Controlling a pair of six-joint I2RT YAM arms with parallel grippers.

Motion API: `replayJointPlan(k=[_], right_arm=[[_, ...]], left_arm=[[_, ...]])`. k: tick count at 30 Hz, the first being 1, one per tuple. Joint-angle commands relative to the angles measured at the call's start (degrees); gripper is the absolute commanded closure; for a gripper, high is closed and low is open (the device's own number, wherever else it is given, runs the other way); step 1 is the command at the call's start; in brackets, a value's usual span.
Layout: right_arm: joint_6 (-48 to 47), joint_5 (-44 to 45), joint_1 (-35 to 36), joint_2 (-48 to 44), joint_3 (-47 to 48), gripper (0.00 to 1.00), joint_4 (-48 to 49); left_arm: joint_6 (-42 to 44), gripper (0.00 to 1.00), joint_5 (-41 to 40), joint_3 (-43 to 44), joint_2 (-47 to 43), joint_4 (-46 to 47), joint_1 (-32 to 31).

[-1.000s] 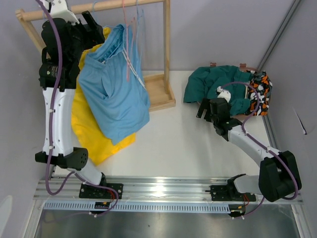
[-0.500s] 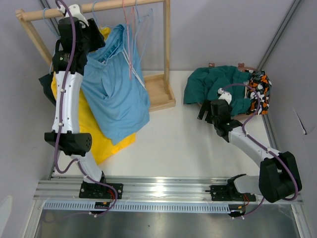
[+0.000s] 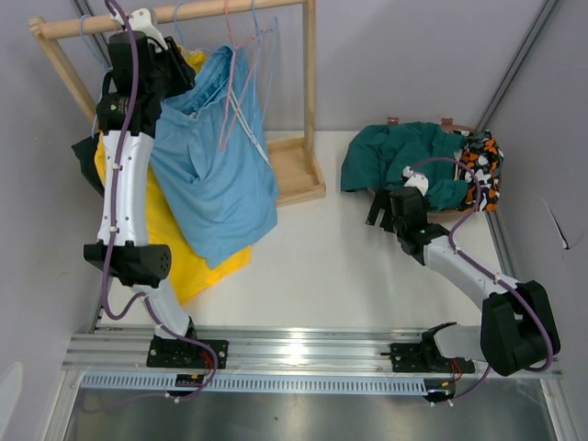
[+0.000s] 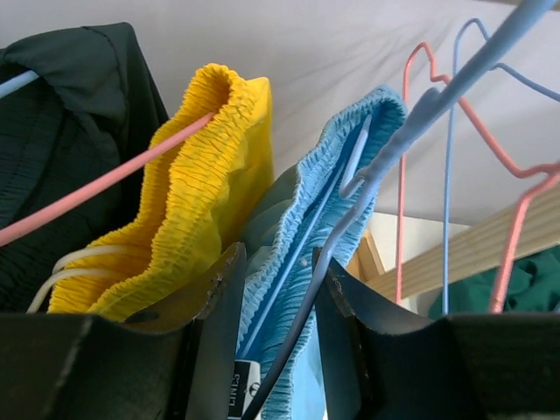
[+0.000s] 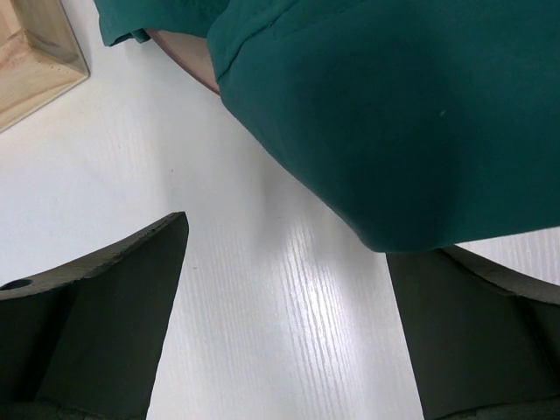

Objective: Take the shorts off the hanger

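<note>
The light blue shorts point(image 3: 216, 175) hang on a blue hanger from the wooden rod point(image 3: 184, 11). Behind them are the yellow shorts point(image 3: 161, 248) and the black shorts point(image 3: 87, 152). My left gripper point(image 3: 176, 69) is raised at the rod. In the left wrist view its jaws point(image 4: 276, 289) are closed round the light blue waistband point(image 4: 341, 175) and the blue hanger wire, beside the yellow waistband point(image 4: 201, 175) and the black shorts point(image 4: 61, 131). The teal shorts point(image 3: 395, 152) and the patterned shorts point(image 3: 482, 165) lie piled at the right. My right gripper point(image 3: 377, 207) is open and empty just in front of the teal shorts point(image 5: 394, 105).
The rack's wooden base point(image 3: 299, 170) and upright post point(image 3: 310, 64) stand right of the hanging shorts. Empty pink and blue hangers point(image 3: 243, 55) dangle on the rod. A brown container rim point(image 5: 188, 61) shows under the teal pile. Walls close in left and right.
My left arm swung down and right to the rod, uncovering the black shorts behind it. Since then the empty pink hanger has swung left. The right arm has barely moved.
</note>
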Motion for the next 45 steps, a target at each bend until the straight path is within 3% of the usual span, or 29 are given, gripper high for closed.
replayJointPlan(k=[1, 14, 16, 17, 20, 21, 25, 26, 29, 30, 31, 33, 34, 35, 37, 39, 41, 42, 45], right_arm=[[-0.8, 0.5, 1.7, -3.0, 1.1, 0.0, 1.1], [-6.0, 1.3, 8.3, -13.0, 7.2, 0.01, -0.4], [-6.0, 1.7, 8.5, -13.6, 7.1, 0.01, -0.9], [-6.0, 2.0, 8.5, -14.2, 6.8, 0.01, -1.2], [-5.8, 2.8, 8.6, -14.8, 6.3, 0.01, -1.8], [-5.8, 2.9, 8.5, -15.1, 5.9, 0.01, -1.9], [-5.4, 3.2, 8.5, -15.9, 5.2, 0.01, -2.0], [-5.3, 3.3, 8.6, -15.9, 5.1, 0.01, -1.9], [-5.1, 3.1, 8.5, -16.0, 4.9, 0.01, -1.7], [-4.9, 3.0, 8.5, -15.9, 4.9, 0.0, -1.6], [-4.7, 2.7, 8.5, -15.9, 4.9, 0.0, -1.5], [-4.6, 2.3, 8.6, -15.9, 4.9, 0.01, -1.5], [-4.6, 1.8, 8.5, -15.9, 5.1, 0.01, -1.6], [-4.7, 1.5, 8.6, -16.0, 5.1, 0.01, -1.7], [-4.8, 0.9, 8.7, -16.0, 5.3, 0.01, -1.7], [-5.0, 0.7, 9.0, -15.9, 5.2, 0.01, -1.5], [-5.1, 0.5, 9.1, -15.7, 5.3, 0.01, -1.8], [-5.2, 0.3, 9.4, -15.6, 5.4, 0.01, -2.2], [-5.2, 0.7, 10.2, -16.3, 5.5, 0.01, -3.8]], left_arm=[[-1.9, 1.0, 5.2, 6.4, -2.9, 1.3, 0.0], [-5.2, 1.0, 10.8, 6.7, -7.8, 2.2, -0.6], [-5.2, 0.87, 11.7, 4.8, -8.5, 2.3, -0.6], [-5.1, 0.71, 12.1, 4.2, -8.8, 2.7, -0.6], [-4.9, 0.55, 12.5, 1.3, -9.4, 3.0, -0.6], [-4.7, 0.55, 12.4, 0.8, -9.4, 2.8, -0.6], [-3.2, 0.54, 12.8, 0.7, -8.4, 0.9, -0.6], [-2.9, 0.58, 13.1, 0.3, -8.0, 0.2, -0.6], [-2.0, 0.9, 11.5, -1.4, -7.7, -0.5, -0.7], [-1.7, 0.94, 10.4, -1.7, -7.6, -0.7, -0.7], [-0.8, 0.96, 10.0, -2.1, -7.4, -1.0, -0.7], [0.4, 0.81, 8.6, -2.5, -7.1, -3.0, -0.9], [2.1, 0.73, 7.6, -4.5, -7.5, -3.3, -1.4], [3.0, 0.55, 5.9, -8.4, -8.3, -3.4, -2.7], [5.0, 0.45, 0.0, -16.1, -11.9, -2.9, -4.4], [5.0, 0.44, -3.3, -29.2, -16.7, 0.9, -6.1], [3.8, 0.42, -1.5, -36.7, -20.6, 5.4, -6.3], [3.1, 0.41, -1.2, -45.0, -22.2, 7.1, -6.3], [0.8, 0.45, 2.6, -55.0, -27.4, 10.5, -6.6]])
